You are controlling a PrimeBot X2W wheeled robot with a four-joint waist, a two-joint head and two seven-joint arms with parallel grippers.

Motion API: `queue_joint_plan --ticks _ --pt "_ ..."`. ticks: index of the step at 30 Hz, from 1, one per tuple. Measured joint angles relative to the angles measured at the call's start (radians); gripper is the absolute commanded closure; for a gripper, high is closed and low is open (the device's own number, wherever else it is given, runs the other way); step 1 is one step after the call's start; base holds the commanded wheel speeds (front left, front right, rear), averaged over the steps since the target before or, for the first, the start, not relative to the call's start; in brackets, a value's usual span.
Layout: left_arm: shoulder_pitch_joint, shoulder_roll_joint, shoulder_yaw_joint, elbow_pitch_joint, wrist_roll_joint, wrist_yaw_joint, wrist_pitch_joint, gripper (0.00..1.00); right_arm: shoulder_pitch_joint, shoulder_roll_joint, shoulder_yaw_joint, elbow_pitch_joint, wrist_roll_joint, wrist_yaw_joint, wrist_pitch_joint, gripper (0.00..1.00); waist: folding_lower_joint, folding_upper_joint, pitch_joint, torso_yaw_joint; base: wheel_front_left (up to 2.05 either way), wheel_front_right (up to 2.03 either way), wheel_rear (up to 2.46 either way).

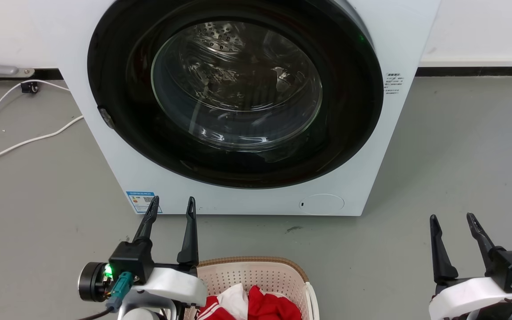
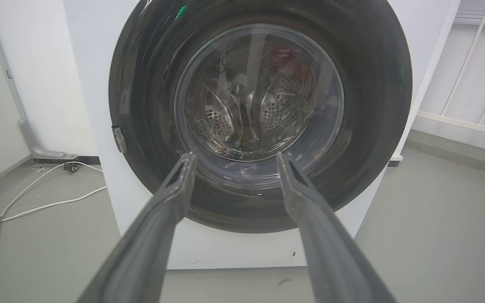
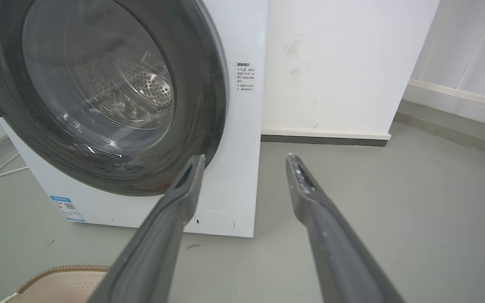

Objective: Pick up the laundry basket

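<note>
basket: laundry basket (image 1: 256, 272) on the floor (image 1: 460, 155), near the front of the washer (image 1: 105, 146), red and white clothes (image 1: 269, 307) inside
left gripper (image 1: 172, 200): fingers apart, empty, by the basket's left rim
right gripper (image 1: 451, 217): fingers apart too, empty, well off to its right

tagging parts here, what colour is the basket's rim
Brown, woven-look; the basket rim shows best in the head view.

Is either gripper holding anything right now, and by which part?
Nothing is held. The left gripper and right gripper are open, fingers empty; the cream perforated plastic laundry basket sits ungrasped.
</note>
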Motion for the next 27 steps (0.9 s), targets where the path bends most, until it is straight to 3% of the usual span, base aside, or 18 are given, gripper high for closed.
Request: queue_joint_plan --ticks 27 --pt "0.000 -0.001 -0.009 0.016 0.039 0.017 -0.012 0.00 0.000 0.000 -0.010 0.027 -0.012 0.000 -0.008 0.00 0.0000 0.0000 0.007 0.016 0.00 0.00 0.00"
